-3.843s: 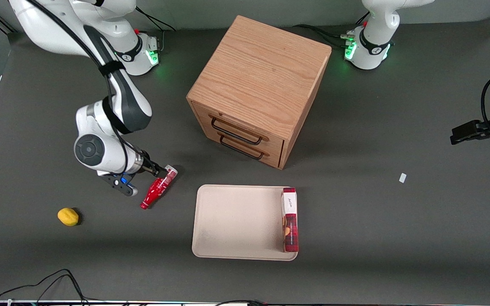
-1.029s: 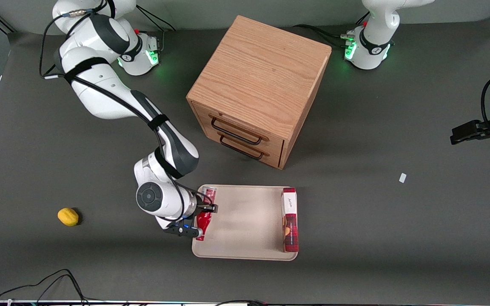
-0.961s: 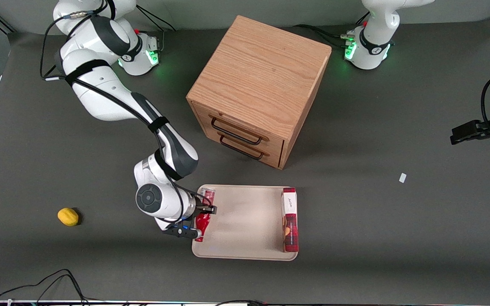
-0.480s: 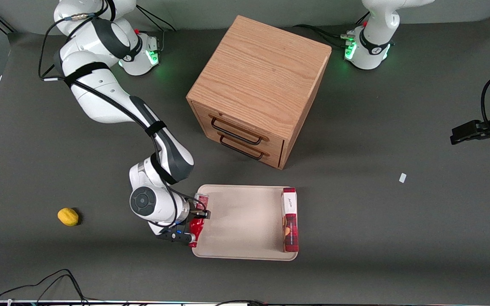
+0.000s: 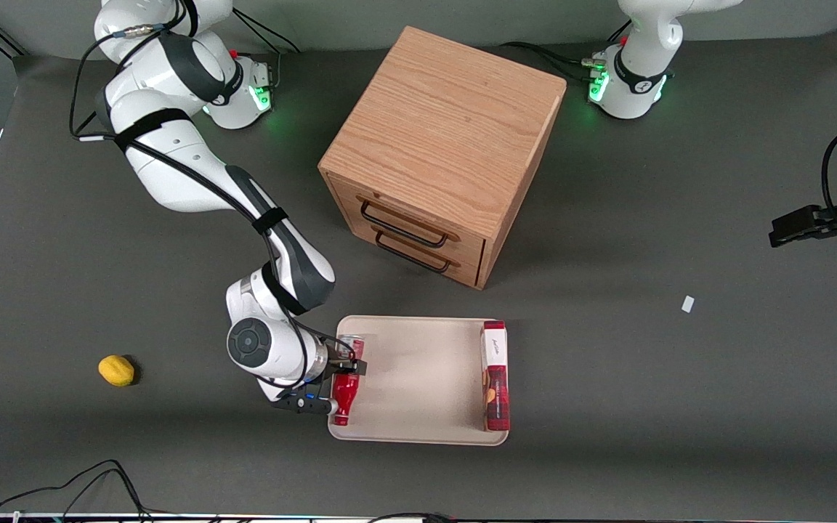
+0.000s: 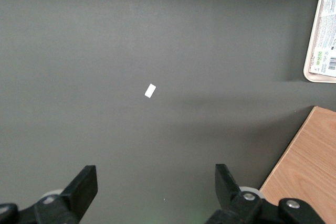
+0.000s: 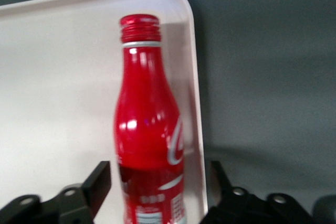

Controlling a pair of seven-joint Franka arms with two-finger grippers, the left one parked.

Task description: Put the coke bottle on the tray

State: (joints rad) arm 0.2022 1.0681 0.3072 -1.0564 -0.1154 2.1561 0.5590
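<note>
The bottle (image 5: 344,388) lay on its side on the tray (image 5: 418,378), along the rim at the working arm's end, cap toward the front camera. The hand (image 5: 346,367) hovered over its base end with fingers (image 7: 94,187) spread, each standing clear of the bottle (image 7: 149,140), nothing grasped. A red box (image 5: 496,375) rested along the tray's edge nearest the parked arm.

coke bottle (image 7: 149,135): red, lying flat | tray (image 5: 418,407): beige, under bottle

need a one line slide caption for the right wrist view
Coke bottle lying on the tray along its rim, between the fingers of the open gripper.
</note>
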